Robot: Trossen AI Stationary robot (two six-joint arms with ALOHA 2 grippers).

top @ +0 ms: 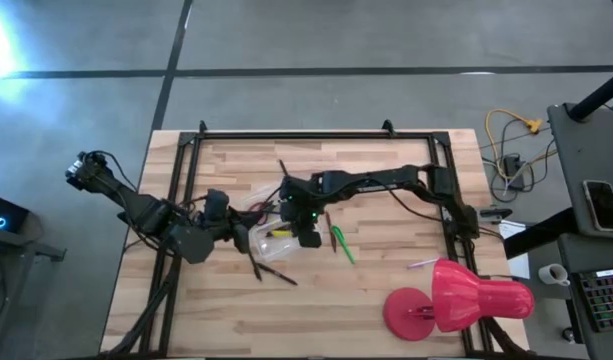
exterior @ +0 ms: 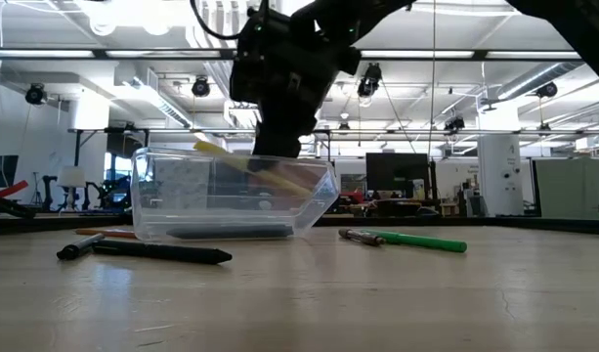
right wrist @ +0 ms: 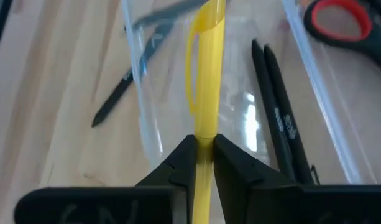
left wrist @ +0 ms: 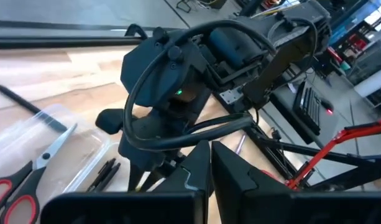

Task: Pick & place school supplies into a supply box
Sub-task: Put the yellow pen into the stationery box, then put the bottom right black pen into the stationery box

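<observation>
yellow pen is clamped between the right gripper fingertips, its long axis slanting down into the supply box directly beneath; left gripper is pressed shut, empty, just beside the box.

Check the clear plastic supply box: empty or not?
Not empty. Two dark pens lie inside the clear plastic supply box, and the right gripper holds a yellow pen angled into it.

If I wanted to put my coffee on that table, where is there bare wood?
Bare wood lies along the front edge, left of the lamp, and at the far right by the frame. The middle is crowded: box, both end effectors, green pen, dark pens.
</observation>
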